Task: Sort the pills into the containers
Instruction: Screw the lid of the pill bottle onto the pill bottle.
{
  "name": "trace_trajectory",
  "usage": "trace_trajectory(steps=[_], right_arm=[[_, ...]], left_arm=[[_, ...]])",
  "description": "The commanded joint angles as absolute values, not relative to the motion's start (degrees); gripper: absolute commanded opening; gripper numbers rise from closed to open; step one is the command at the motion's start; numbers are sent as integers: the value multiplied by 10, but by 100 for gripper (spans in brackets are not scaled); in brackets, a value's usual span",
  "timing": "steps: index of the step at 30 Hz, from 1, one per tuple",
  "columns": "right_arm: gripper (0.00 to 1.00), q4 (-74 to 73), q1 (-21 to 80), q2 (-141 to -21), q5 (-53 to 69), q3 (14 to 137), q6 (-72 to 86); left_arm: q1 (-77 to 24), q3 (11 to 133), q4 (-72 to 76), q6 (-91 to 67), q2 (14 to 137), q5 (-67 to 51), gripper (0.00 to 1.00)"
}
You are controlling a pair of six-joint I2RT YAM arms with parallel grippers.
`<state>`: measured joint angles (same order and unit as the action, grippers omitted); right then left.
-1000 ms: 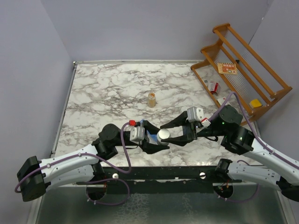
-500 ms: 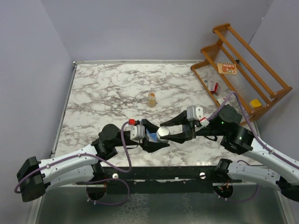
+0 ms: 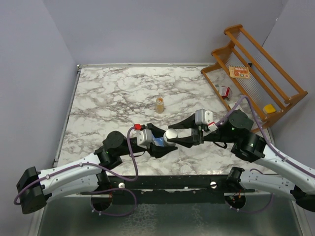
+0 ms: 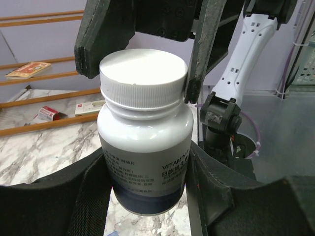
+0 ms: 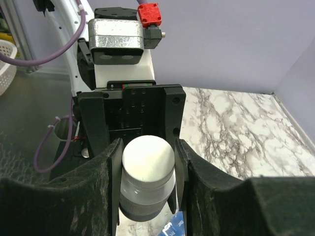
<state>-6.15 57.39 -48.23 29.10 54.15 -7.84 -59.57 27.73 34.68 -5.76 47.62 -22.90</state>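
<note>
Well beyond the white-capped bottle [image 3: 171,135], an amber bottle [image 3: 160,104]; wooden rack [image 3: 224,51] rightward.

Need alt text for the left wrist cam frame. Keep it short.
A vitamin bottle stands upright, gripped around its body by the left pincer. From above, the right pincer has its fingers against either side of the white cap. The marble table and a wooden rack lie behind.
</note>
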Motion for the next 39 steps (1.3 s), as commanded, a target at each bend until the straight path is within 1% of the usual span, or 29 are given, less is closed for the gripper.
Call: trace_trajectory(steps=[1,3,8,22,32,39], right_arm=[[9,-95,577,-490,261,523,-78],[6,-91,576,-497,252,521,-74],[1,-71,576,-520,236,514,-62],[1,-19,576,-576,148,495,-46],[1,-29,577,-586,78,489,-58],[1,-45,578,-598,59,494,-72]], left_arm=[[-594,284,402,-48,444,-158,0],[-594,282,402,-44,440,-147,0],[-594,283,403,-31,443,-122,0],[-595,286,443,4,475,-51,0],[-594,272,454,15,457,-2,0],[-594,279,454,19,459,-1,0]])
